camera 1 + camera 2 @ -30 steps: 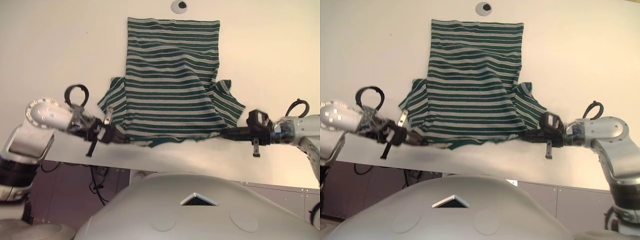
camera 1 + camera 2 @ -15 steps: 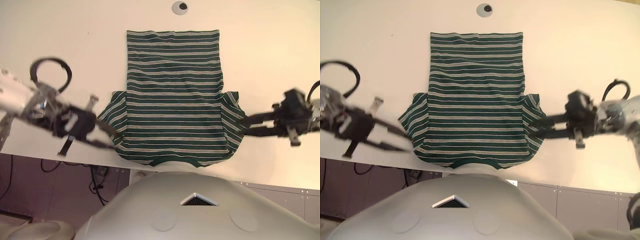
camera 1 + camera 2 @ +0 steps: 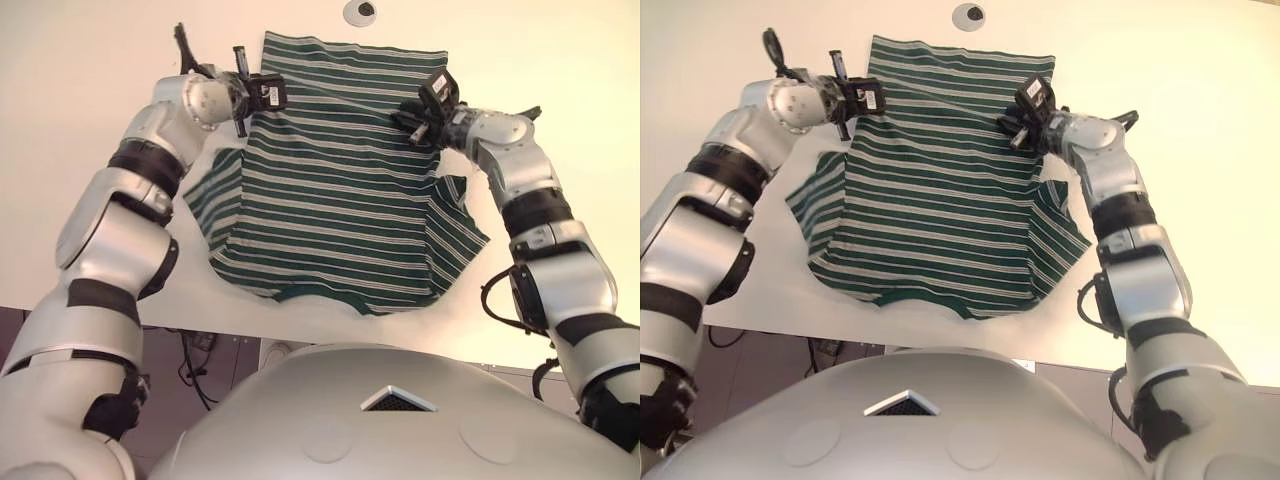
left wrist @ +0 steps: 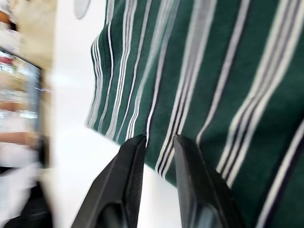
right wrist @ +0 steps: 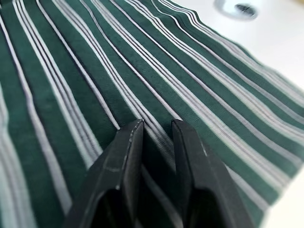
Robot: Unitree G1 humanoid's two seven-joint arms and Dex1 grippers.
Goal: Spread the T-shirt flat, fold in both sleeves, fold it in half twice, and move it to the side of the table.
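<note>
Two robot arms stretch forward across a pale table (image 3: 560, 70), one toward each far corner of a dark green T-shirt (image 3: 335, 190) with thin pale stripes. The shirt lies spread in the middle of the table, with its straight hem on the far side and its collar at the near edge, just by the table's rim. Both short sleeves are out. The left sleeve (image 3: 207, 190) spreads toward the robot's left and the right sleeve (image 3: 460, 215) toward its right, with a wavy lower edge. The body of the shirt is mostly smooth with a few soft ripples, and it sits slightly askew. Just beyond the hem, a small round cap (image 3: 360, 12) is set into the table top.

The left arm (image 3: 150, 150) ends at the far left corner of the shirt. The left jaws are narrow — a slim gap between them and nothing held. Seen from the wrist, they point at the shirt's side edge, where green cloth meets bare table.

The right arm (image 3: 515, 165) ends at the shirt's right side, a little short of the hem. The right jaws are narrow too — a slim gap with nothing in it — and point at the striped cloth. Whether either pair touches the cloth cannot be told.
</note>
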